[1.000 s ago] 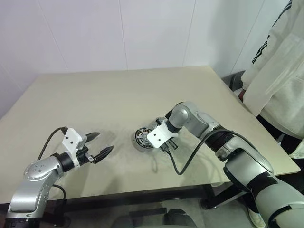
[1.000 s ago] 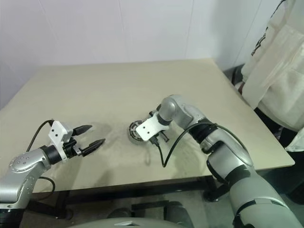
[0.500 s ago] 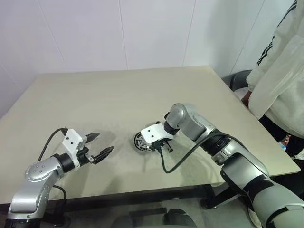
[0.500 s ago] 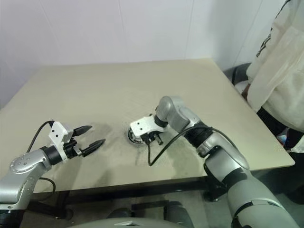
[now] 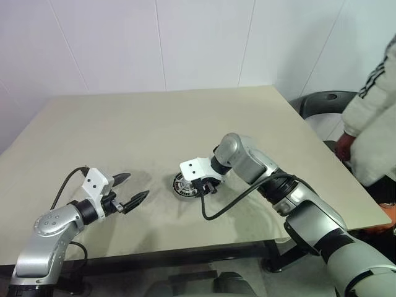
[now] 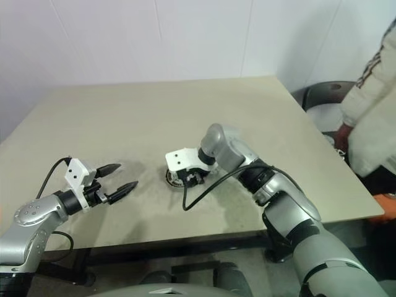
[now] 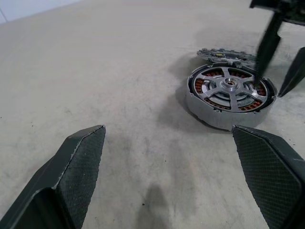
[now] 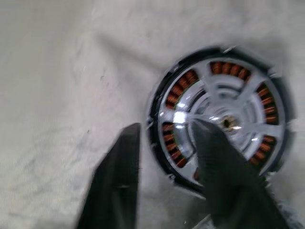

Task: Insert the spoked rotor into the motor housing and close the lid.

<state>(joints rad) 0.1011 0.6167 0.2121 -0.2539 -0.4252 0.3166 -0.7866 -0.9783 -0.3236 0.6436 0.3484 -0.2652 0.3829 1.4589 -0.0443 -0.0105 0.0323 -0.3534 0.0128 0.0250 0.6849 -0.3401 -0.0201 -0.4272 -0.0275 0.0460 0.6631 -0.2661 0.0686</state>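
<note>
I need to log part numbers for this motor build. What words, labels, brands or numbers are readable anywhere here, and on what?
None can be read.
Spoked rotor, sitting in the motor housing: no marking visible.
Lid, lying on the table behind the housing: no marking visible.
White mounts on the wrists above the left gripper and right gripper: plain, with small dark holes only.
A person's sleeve: stripes, no lettering.

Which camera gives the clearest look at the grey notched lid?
The left wrist view: the grey notched-edge metal lid lies flat on the table just behind the silver housing. In the head views the right arm largely hides it.
</note>
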